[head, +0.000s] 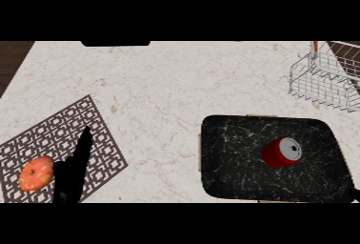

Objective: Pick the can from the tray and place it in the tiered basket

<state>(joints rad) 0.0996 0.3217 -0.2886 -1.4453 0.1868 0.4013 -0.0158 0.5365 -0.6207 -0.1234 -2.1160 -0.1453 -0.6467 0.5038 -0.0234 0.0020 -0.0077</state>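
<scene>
A red can (283,152) with a silver top stands upright on the black marbled tray (232,143), right of the tray's middle. The white wire tiered basket (325,81) sits at the far right edge of the counter, beyond the tray. My left hand (74,169) rises from the lower left with fingers straight, resting over the patterned mat, far from the can. Only a small black tip of my right hand (354,194) shows at the lower right corner, beside the tray's near right corner.
A brown lattice mat (42,143) lies at the lower left with an orange-red apple (36,173) on it, just left of my left hand. Pale marble counter stretches between the mat, tray and basket. A dark wood edge shows at upper left.
</scene>
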